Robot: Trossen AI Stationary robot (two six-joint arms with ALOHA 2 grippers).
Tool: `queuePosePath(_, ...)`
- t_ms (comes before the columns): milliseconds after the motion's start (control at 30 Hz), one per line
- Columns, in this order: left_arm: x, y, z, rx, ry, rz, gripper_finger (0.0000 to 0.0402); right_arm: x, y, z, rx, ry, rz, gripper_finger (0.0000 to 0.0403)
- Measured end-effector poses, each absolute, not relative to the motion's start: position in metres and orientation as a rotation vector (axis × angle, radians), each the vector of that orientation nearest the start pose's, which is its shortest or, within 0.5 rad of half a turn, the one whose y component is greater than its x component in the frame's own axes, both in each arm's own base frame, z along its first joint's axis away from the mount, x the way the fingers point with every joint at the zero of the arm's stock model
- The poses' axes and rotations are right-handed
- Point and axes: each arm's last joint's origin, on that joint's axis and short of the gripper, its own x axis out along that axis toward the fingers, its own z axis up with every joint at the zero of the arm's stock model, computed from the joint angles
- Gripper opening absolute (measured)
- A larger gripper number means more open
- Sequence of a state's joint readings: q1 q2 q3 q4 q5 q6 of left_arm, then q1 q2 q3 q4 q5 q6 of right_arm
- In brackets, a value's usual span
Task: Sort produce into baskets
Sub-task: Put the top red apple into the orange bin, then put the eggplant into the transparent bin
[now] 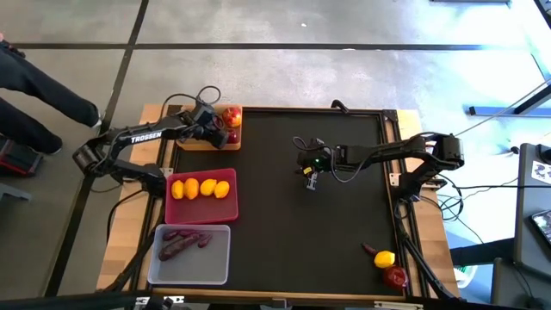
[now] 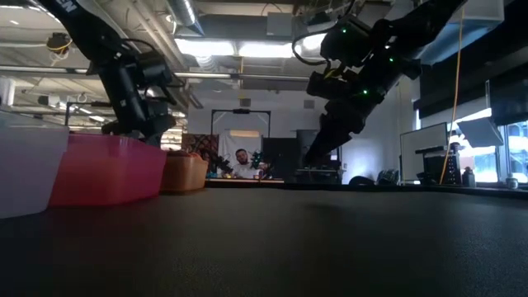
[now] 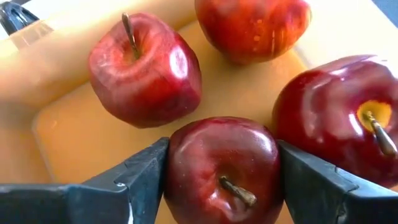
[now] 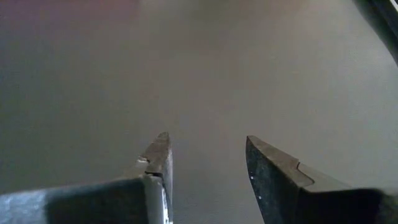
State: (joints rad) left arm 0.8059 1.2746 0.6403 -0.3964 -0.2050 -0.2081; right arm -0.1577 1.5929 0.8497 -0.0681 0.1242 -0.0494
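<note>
The left claw (image 3: 221, 171) is clenched on a dark-red apple (image 3: 224, 168) inside the tan tray (image 1: 209, 138), largely hidden from above by the arm. Three more apples (image 3: 144, 68) are crowded beside it. The right claw (image 4: 208, 165) is held released, empty, over the black surface (image 1: 284, 215). A lemon (image 1: 385, 257) is seen by the near right edge.

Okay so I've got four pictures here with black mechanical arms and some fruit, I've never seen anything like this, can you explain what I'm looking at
Two robot arms work at a black table. One picture looks straight down, one looks level across the tabletop, and two come from cameras on the arms' wrists. The left gripper is inside the wooden tray, its fingers either side of a red apple among three others. The pink tray holds lemons, the clear tray purple roots. The right gripper hangs open and empty over the bare middle. A lemon and apple wait nearby.
</note>
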Motion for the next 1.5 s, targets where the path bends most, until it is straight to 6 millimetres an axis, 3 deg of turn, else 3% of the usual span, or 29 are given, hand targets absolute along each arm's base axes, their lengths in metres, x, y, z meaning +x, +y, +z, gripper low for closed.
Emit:
queuePosePath(267, 0.152, 0.167, 0.176, -0.492, 0.936, 1.025, 0.0316, 0.309, -0.053, 0.176, -0.033, 0.816, -0.246, 0.0144)
queuePosePath(533, 0.151, 0.165, 0.18, -0.475, 0.955, 1.012, 0.0316, 0.309, -0.053, 0.176, -0.033, 0.816, -0.246, 0.0144)
queuePosePath(867, 0.152, 0.159, 0.231, -0.44, 0.902, 0.992, 0.0315, 0.31, -0.053, 0.177, -0.045, 0.803, -0.242, 0.0144)
queuePosePath(1167, 0.149, 0.133, 0.266, -0.396, 0.72, 0.942, 0.0314, 0.308, -0.051, 0.179, -0.024, 0.811, -0.211, 0.0144)
queuePosePath(1500, 0.157, 0.092, 0.287, -0.337, 0.584, 0.761, 0.0313, 0.276, -0.037, 0.224, 0.034, 0.786, -0.158, 0.0144)
